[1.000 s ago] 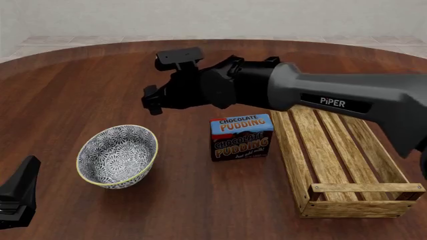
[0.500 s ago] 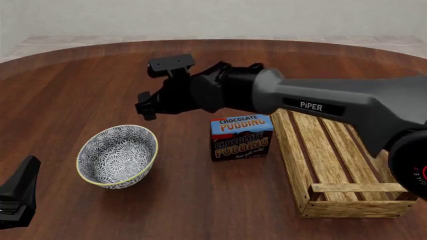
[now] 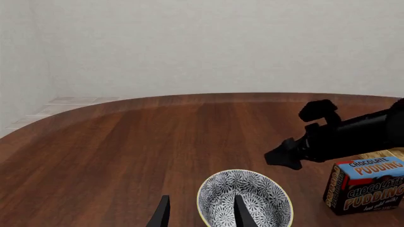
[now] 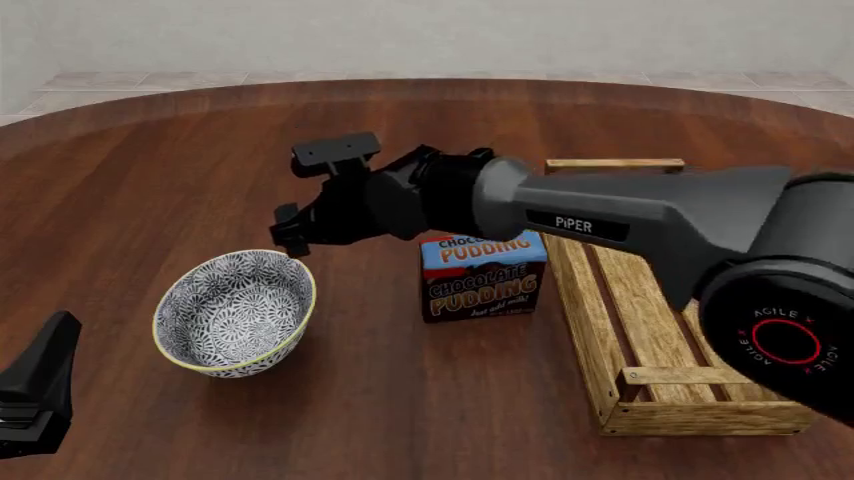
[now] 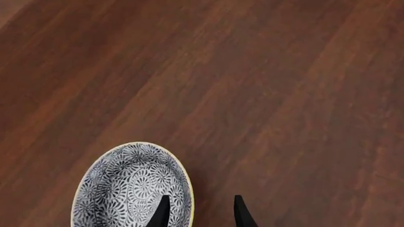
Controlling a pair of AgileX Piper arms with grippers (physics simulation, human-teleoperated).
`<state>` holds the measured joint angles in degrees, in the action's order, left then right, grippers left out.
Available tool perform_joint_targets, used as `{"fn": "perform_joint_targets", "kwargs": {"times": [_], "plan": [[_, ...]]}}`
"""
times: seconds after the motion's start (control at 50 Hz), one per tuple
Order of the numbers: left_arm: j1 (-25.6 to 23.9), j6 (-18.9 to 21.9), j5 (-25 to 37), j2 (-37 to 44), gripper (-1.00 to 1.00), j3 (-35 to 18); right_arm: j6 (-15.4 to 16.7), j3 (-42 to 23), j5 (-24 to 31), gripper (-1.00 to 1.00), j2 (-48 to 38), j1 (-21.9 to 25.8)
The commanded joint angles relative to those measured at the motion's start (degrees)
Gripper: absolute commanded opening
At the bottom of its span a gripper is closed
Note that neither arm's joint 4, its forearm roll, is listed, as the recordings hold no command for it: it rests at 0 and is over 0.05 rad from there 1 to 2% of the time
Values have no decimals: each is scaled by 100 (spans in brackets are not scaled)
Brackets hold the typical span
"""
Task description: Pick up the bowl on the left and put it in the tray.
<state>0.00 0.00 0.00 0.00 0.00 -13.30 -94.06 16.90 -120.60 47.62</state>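
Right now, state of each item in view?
bowl: upright on the table, empty, not gripped.
right gripper: jaws open, just above the bowl's far rim.
left gripper: jaws open, holding nothing.
tray: on the table, empty.
pudding box: standing upright beside the tray.

Bowl upright near table's left front edge. Right gripper just above bowl's far rim, arm crossing over pudding box at centre. Tray along right edge. Left gripper at front left corner.
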Motion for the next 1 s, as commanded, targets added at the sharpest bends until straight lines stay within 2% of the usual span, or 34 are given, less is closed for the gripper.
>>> {"fn": "perform_joint_targets", "kwargs": {"times": [0.02,0.4,1.0], "plan": [[0,0,0,0,100,0,11,-134,39,100,-280,47],[0,0,0,0,100,0,41,-300,78,100,-564,185],[0,0,0,0,100,0,-96,-553,64,100,-1019,262]]}}
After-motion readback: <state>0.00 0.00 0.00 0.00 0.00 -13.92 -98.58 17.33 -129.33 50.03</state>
